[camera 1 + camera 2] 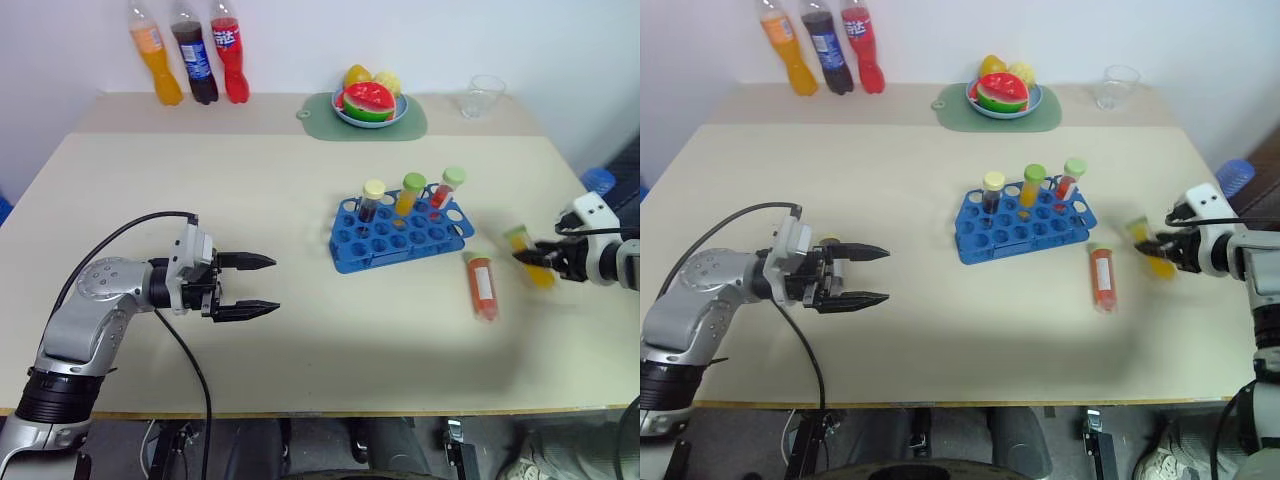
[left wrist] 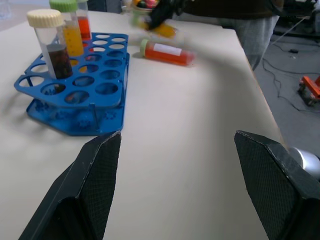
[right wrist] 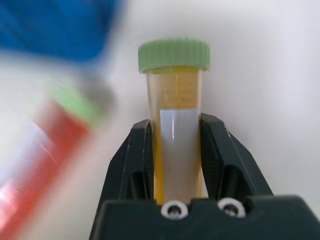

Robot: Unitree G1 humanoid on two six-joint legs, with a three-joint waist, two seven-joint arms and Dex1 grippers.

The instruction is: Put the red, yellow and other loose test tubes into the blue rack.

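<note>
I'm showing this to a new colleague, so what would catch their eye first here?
Probably the bright blue plastic tube rack mid-table, with three capped tubes standing along its far row. Just right of it, a clear tube of red-orange liquid lies flat on the table, and the right gripper is shut on a green-capped yellow tube. The left gripper is open.

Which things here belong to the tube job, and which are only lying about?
For the job: blue rack; yellow tube in the right gripper; red tube lying on the table.

Lying about: soda bottles; fruit bowl; green mat; clear cup.
</note>
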